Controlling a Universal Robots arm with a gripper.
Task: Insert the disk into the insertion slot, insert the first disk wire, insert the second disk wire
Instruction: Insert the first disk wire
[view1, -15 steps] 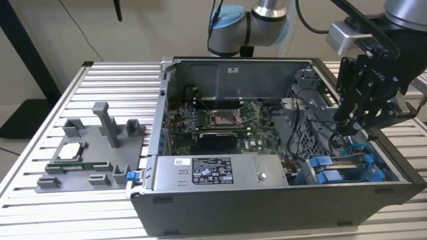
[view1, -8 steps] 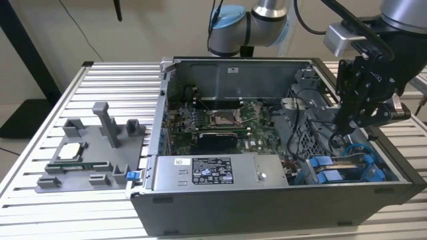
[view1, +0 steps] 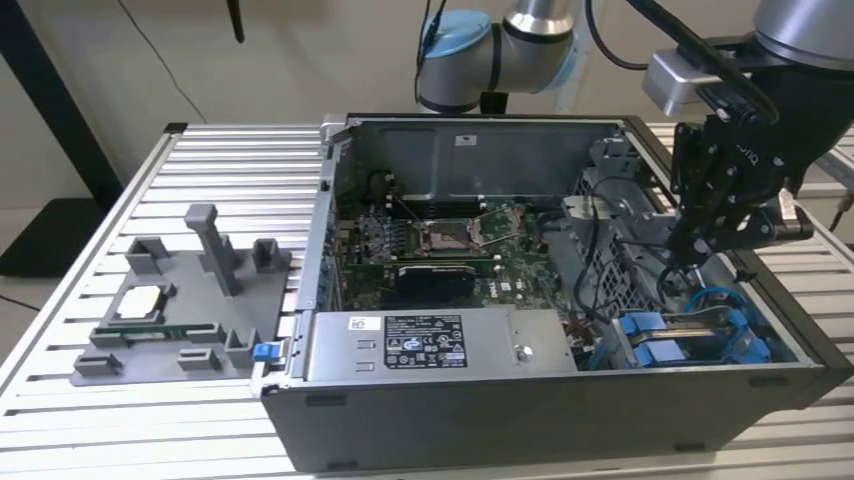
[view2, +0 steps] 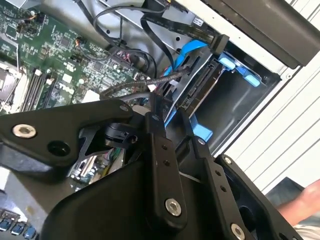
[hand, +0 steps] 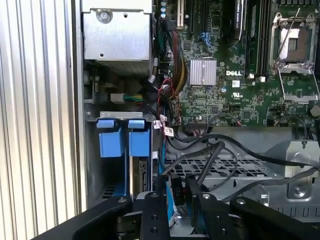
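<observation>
We saw the arm (view1: 514, 45) come over the back wall of the open case (view1: 534, 420). Its grey tubes and pale blue joint caps stood high. The black wrist was bent steeply down, so the tool (view1: 697, 250) hung inside the case at the exterior view's right, just above the drive corner. We could not tell whether the tool was open or closed, because dark wires crowded its tip in both wrist views.

The disk (hand: 141, 172) already stood on edge in the slot (view2: 235, 102), a grey sheet-metal bay at the case's near corner. It was a flat silver-grey slab clipped in glossy blue plastic with 2 blocky tabs. In the second wrist view a smooth blue wire (view2: 187, 52) ran along the disk's connector edge. A black braided wire (view2: 160, 80) crossed near the tool.

Beside the bay lay the green board (view1: 400, 240), studded with small parts. In front of it sat a grey labelled box (view1: 441, 345). The case rested on a ribbed aluminium desk (view1: 80, 420), which also carried a matte grey plate (view1: 187, 300) with moulded posts.
</observation>
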